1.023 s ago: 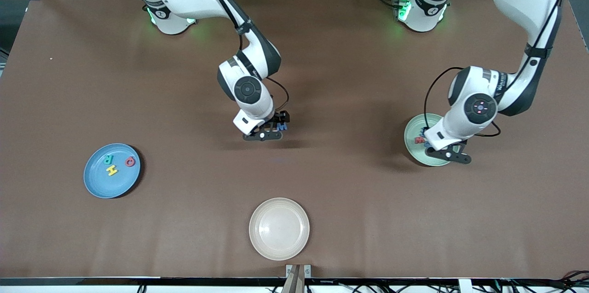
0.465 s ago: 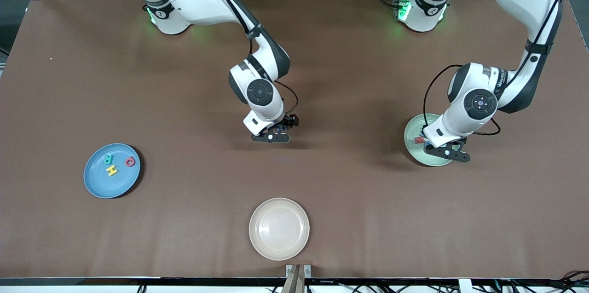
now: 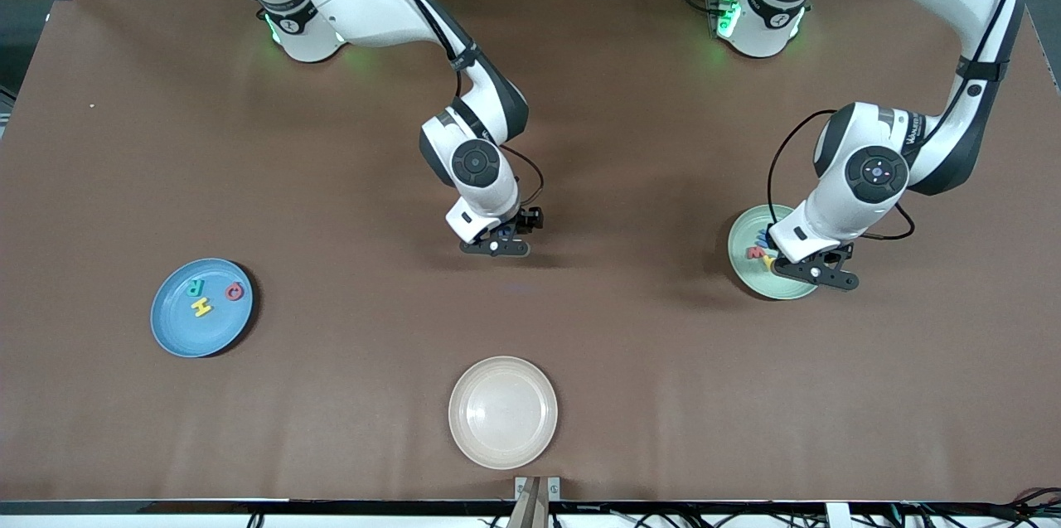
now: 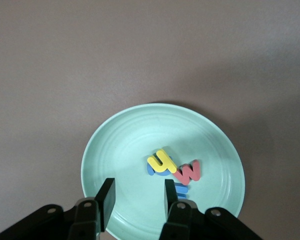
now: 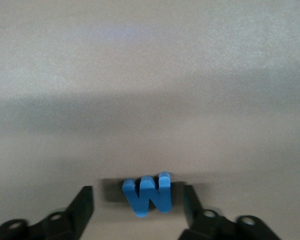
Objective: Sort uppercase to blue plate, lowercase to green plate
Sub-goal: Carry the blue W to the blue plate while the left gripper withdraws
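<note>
Blue foam letter (image 5: 147,194) may slip sideways: right gripper (image 5: 137,202) straddles it open, gripping nothing; left gripper (image 4: 136,196), open and empty, hovers over the green plate (image 4: 115,145).

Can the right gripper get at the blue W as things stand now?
Probably yes. The right gripper is low over the table with its fingers open on either side of the blue W, and nothing else lies between them in the right wrist view.
</note>
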You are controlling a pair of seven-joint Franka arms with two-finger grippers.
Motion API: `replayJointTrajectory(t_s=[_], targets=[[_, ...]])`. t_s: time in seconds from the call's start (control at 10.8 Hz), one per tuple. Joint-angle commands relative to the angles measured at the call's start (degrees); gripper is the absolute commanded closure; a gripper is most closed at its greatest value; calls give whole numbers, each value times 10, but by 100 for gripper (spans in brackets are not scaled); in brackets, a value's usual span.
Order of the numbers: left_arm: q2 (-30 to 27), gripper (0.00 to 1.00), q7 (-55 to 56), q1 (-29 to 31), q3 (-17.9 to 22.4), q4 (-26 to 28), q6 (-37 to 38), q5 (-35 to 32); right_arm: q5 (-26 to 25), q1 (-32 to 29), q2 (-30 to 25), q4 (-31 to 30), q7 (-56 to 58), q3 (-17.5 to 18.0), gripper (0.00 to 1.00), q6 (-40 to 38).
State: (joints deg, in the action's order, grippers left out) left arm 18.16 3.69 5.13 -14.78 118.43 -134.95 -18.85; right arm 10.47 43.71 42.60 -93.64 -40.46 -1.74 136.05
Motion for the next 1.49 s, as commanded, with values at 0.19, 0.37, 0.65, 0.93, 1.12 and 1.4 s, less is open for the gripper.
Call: replayJointTrajectory(t_s=[0.19,0.37,0.65,0.93,1.12,1.4], targets=[[-61,0,-6,1,-10,-20,52,41,3,13,6,7,-14,-5,100,2],[-60,0,-6,-1,-11,-71,115,83,3,11,4,7,-12,-6,100,1],[-61,0,-6,1,-10,-143,195,108,3,-2,-11,7,-6,-10,100,-7],[-61,0,-5,2,-7,-227,284,118,3,-49,-39,11,69,-18,100,-41],[-60,0,-4,1,-5,-279,339,117,3,-91,-66,11,134,-18,100,-80],[-60,0,-1,1,-6,-345,418,120,3,-150,-104,20,248,-19,100,-154]])
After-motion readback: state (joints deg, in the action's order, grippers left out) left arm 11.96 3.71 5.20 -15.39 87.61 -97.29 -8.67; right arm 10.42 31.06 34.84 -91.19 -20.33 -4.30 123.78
